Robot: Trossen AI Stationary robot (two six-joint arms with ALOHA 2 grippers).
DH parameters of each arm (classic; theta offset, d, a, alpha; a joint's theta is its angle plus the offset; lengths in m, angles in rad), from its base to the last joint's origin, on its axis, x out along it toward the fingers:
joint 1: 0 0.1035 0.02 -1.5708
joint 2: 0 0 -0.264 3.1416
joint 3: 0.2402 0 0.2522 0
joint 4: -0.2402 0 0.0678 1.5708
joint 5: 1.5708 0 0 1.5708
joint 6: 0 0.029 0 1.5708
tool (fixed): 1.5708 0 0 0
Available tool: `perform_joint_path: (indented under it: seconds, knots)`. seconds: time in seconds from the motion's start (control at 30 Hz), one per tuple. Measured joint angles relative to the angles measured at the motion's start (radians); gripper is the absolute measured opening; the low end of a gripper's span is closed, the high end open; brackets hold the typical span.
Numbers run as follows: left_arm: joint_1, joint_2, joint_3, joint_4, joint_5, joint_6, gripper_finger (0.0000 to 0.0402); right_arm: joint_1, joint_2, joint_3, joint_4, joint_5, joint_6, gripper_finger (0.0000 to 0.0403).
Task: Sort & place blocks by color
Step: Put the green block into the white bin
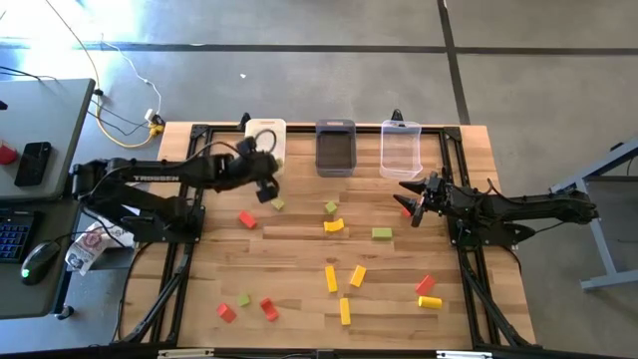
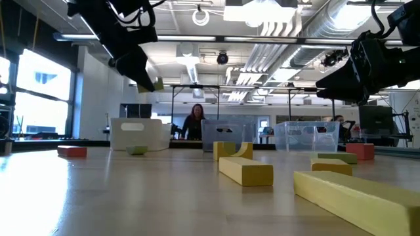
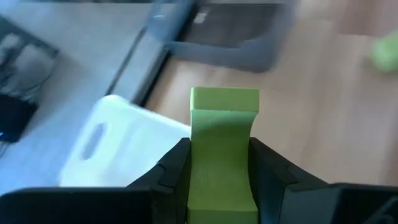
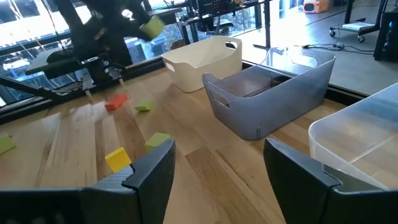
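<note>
Above the table's far left, beside the white bin point(image 1: 265, 136), the left gripper point(image 3: 219, 163) hangs clenched on a light green block point(image 3: 222, 155), held between its fingers. The right gripper point(image 4: 217, 165) waits, fingers spread, near the clear bin point(image 1: 401, 150).

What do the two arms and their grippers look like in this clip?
Both arms are dark, near-black jointed links with cables along them. The left arm carries pale lettering on its long link; none is legible on the right arm. The left gripper and right gripper each have two dark, angular, matte fingers.
</note>
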Motion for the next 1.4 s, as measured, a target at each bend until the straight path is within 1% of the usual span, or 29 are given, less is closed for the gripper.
perform_joint_path:
  seconds: [0.3, 0.43, 0.57, 0.63, 0.9, 1.0, 1.13, 1.3, 1.4]
  knots:
    - [0.2, -0.007, 0.0, 0.011, -0.004, 0.008, 0.0097, 0.0, 0.0, 0.0, 0.0, 0.0, 0.0, 0.0232]
    - [0.283, 0.003, 0.0, 0.014, 0.04, -0.012, 0.0097, 0.0, 0.0, 0.0, 0.0, 0.0, 0.0, 0.0232]
    - [0.344, 0.042, 0.0, 0.014, 0.112, -0.033, 0.0097, 0.0, 0.0, 0.0, 0.0, 0.0, 0.0, 0.0232]
    - [0.364, 0.067, 0.0, 0.013, 0.142, -0.038, 0.0097, 0.0, 0.0, 0.0, 0.0, 0.0, 0.0, 0.0232]
    - [0.419, 0.175, 0.0, 0.038, 0.154, -0.038, 0.0097, 0.0, 0.0, 0.0, 0.0, 0.0, 0.0, 0.0232]
    - [0.438, 0.204, -0.001, 0.044, 0.199, -0.057, 0.0098, 0.0, 0.0, 0.0, 0.0, 0.0, 0.0, 0.0232]
    - [0.461, 0.229, -0.001, 0.071, 0.274, -0.088, 0.0113, 0.0, 0.0, 0.0, 0.0, 0.0, 0.0, 0.0232]
    - [0.471, 0.238, -0.001, 0.084, 0.283, -0.091, 0.0116, 0.0, 0.0, 0.0, 0.0, 0.0, 0.0, 0.0232]
    - [0.473, 0.238, -0.001, 0.084, 0.331, -0.096, 0.0118, 0.0, 0.0, 0.0, 0.0, 0.0, 0.0, 0.0232]
